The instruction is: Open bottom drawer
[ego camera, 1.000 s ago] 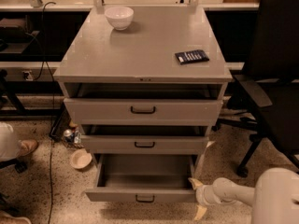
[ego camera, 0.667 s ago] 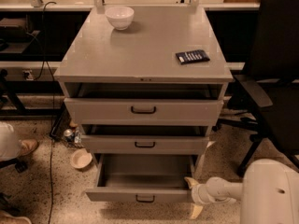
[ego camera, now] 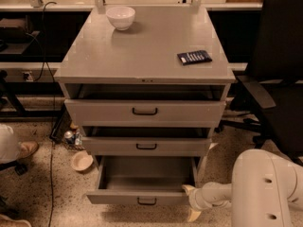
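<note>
Far left on the floor, at about 9 o'clock from the grey cabinet (ego camera: pixel 142 51), a small floor bowl (ego camera: pixel 81 161) sits just beside its foot. A white bowl (ego camera: pixel 120 17) stands on the cabinet top towards 11 o'clock.

The bottom drawer (ego camera: pixel 144 171) is at the cabinet's 6 o'clock, under the middle drawer (ego camera: pixel 144 145) and top drawer (ego camera: pixel 144 111). It stands well out, its plain grey inside showing, so the task looks largely done. Its front runs along the 9-to-3 line, with the black bar handle (ego camera: pixel 147 201) at mid-front.

A dark packet (ego camera: pixel 194 56) lies on the top near 3 o'clock.

The gripper (ego camera: pixel 190 202) is at the right end of the drawer front, with its two pale tips spread apart and nothing held between them. The handle lies at 9 o'clock from it (near, but not touching). Any further pull would run towards 6 o'clock, square to the front. The arm (ego camera: pixel 265 188) comes in from 4 o'clock, and an office chair (ego camera: pixel 279 79) stands far right.
</note>
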`<action>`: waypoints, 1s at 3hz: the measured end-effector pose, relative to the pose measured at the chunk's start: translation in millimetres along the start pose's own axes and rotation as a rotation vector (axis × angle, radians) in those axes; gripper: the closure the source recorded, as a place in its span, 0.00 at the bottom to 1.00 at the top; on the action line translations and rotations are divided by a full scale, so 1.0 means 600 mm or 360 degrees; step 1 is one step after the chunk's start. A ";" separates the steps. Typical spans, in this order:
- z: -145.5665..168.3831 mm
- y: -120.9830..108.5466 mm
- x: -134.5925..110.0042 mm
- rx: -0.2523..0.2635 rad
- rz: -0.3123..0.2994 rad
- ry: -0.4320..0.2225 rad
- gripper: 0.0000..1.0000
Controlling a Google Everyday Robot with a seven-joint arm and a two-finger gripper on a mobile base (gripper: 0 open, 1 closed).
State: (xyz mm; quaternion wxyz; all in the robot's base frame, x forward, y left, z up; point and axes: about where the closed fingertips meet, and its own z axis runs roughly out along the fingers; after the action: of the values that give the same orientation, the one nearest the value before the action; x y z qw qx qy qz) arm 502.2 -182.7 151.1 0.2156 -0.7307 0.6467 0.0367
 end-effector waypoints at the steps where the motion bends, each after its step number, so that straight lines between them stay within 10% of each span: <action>1: -0.012 0.011 -0.009 0.0007 -0.0006 0.0000 0.38; 3: -0.030 0.049 0.004 -0.0021 0.0059 -0.0160 0.98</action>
State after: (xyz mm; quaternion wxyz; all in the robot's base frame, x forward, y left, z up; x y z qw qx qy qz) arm 470.5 -193.2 158.7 0.2423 -0.7172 0.6483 0.0818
